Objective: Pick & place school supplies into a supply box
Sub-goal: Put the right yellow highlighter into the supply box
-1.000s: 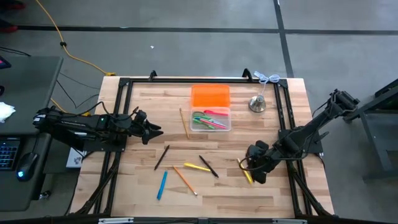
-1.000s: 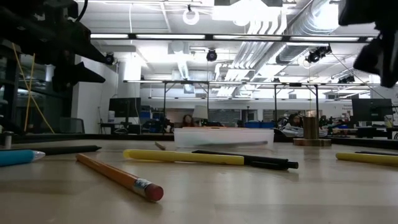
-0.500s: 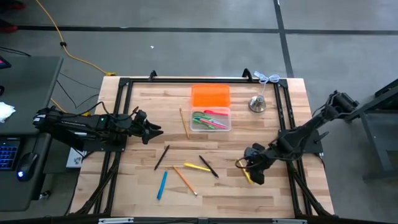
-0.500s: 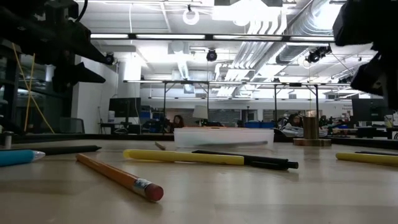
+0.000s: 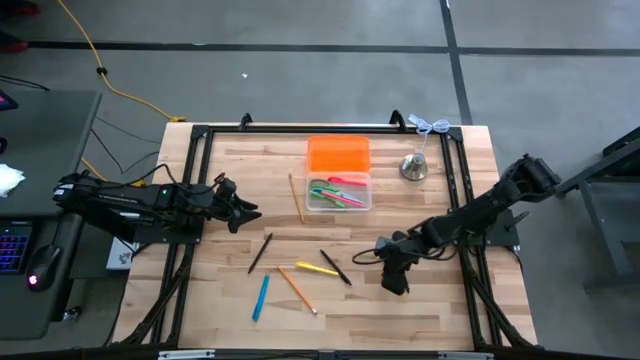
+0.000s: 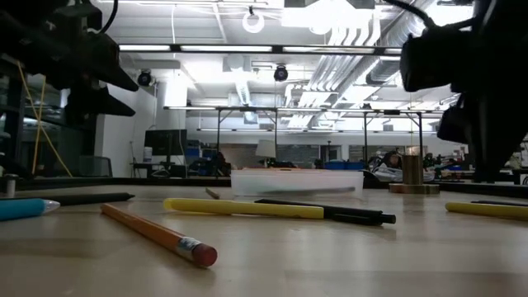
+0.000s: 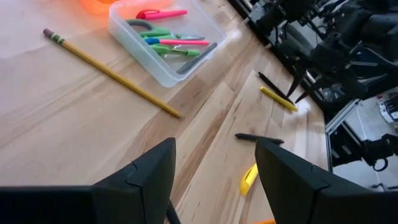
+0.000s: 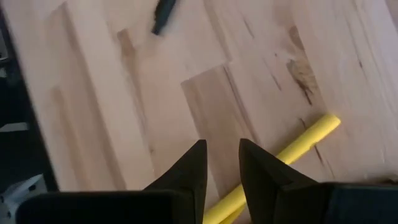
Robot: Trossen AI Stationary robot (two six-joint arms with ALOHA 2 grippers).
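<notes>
The clear supply box (image 5: 340,192) sits at the table's far middle and holds green-handled scissors and pink and green pens. Its orange lid (image 5: 338,155) lies just beyond it. Loose on the table lie a wooden pencil (image 5: 296,198), two black pens (image 5: 260,252) (image 5: 335,267), a yellow pen (image 5: 316,268), an orange pencil (image 5: 297,290) and a blue pen (image 5: 260,297). My right gripper (image 8: 222,149) hovers, narrowly open, over another yellow pen (image 8: 298,146) right of centre. My left gripper (image 7: 214,143) waits open at the table's left, above the wood.
A silver bell-shaped object (image 5: 414,165) stands right of the lid, near the far right corner. A black metal frame (image 5: 300,131) borders the table. Bare wood lies along the near edge and between the box and the loose pens.
My right gripper has shifted a little toward the table's left and lowered over the yellow pen, and looms larger in the low view. The pens and the box have stayed where they were.
</notes>
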